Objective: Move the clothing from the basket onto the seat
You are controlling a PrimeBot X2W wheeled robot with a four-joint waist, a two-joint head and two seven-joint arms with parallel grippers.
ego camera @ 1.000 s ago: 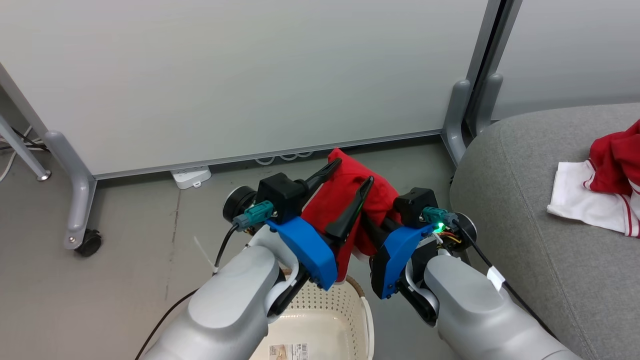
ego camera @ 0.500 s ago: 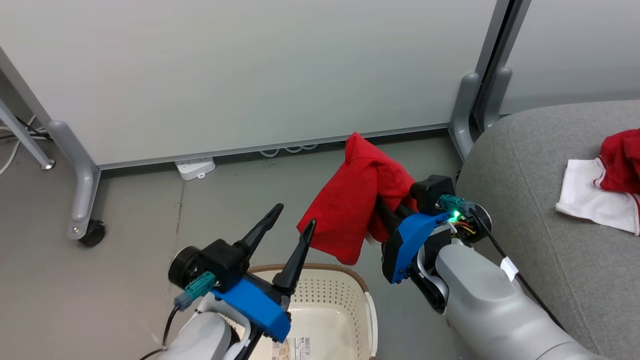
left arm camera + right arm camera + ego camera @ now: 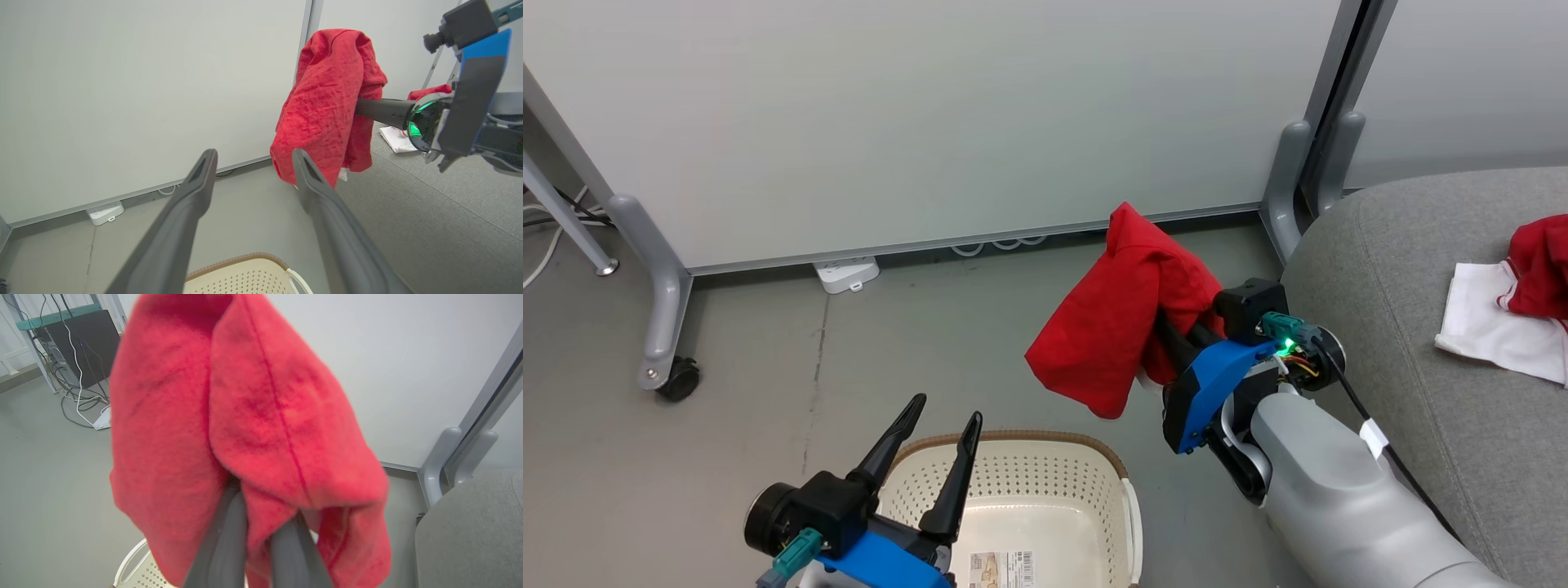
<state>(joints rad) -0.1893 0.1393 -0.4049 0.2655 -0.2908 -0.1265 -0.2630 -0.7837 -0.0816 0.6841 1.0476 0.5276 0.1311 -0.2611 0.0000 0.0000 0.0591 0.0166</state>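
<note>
A red garment (image 3: 1119, 318) hangs in the air over the floor, draped over my right gripper (image 3: 1168, 331), which is shut on it; the fabric hides the fingertips. The same red garment (image 3: 245, 428) covers the two fingers in the right wrist view and hangs at the upper middle as the red garment (image 3: 331, 106) in the left wrist view. My left gripper (image 3: 946, 429) stands open and holds nothing, above the cream basket (image 3: 1078, 482) with its brown rim. The basket holds no clothing, just a label on its floor. The grey seat (image 3: 1413, 294) at the right carries a red and white garment (image 3: 1507, 314).
A white partition wall on grey legs with a castor (image 3: 678, 380) stands behind. A white power strip (image 3: 848, 273) and cables lie along its base. A dark cabinet with cables (image 3: 77, 347) stands at the far left in the right wrist view. Grey floor lies left of the basket.
My left gripper drew back down to the basket, open. My right gripper held the garment nearly still, beside the seat.
</note>
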